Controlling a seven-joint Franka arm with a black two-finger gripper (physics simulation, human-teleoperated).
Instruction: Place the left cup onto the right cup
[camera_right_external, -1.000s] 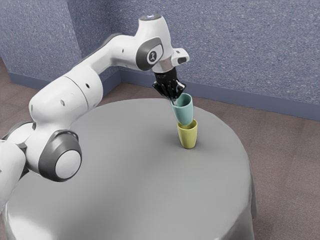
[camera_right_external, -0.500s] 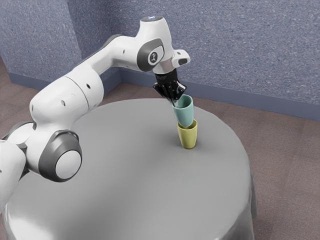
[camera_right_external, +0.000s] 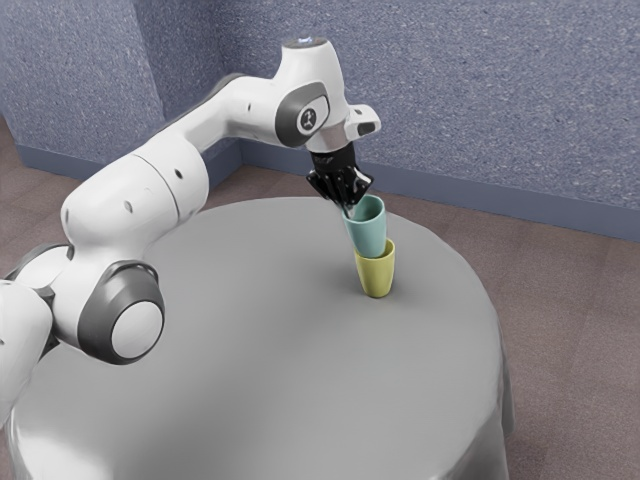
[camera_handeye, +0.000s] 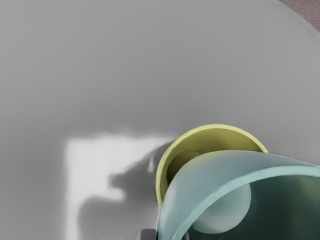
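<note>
A speckled blue-grey wall (camera_right_external: 500, 80) runs behind everything, with a brown floor (camera_right_external: 570, 300) below it. In front stands a round grey table (camera_right_external: 250, 380), its cloth-like top hanging over the edge.

The white arm (camera_right_external: 150, 190) comes in from the exterior view's left, rises over the table and bends down at the wrist toward the far middle of the tabletop.

There the two cups are stacked. The teal cup (camera_right_external: 368, 232) sits with its base down inside the yellow cup (camera_right_external: 377, 275), mouth up and leaning a little toward the arm. The yellow cup stands upright on the table, well in from the edge.

The black gripper (camera_right_external: 348, 200) hangs right at the teal cup's rim, on the side nearest the arm. From where I stand I cannot tell whether it grips the rim or is just beside it.

From the wrist view, the teal cup (camera_handeye: 210, 175) looms close under the hand, its wall overlapping the open mouth of the yellow cup (camera_handeye: 210, 132), and the bare grey table (camera_handeye: 125, 65) spreads out beyond them, with a bright patch and the cups' shadow just beside the yellow rim.
</note>
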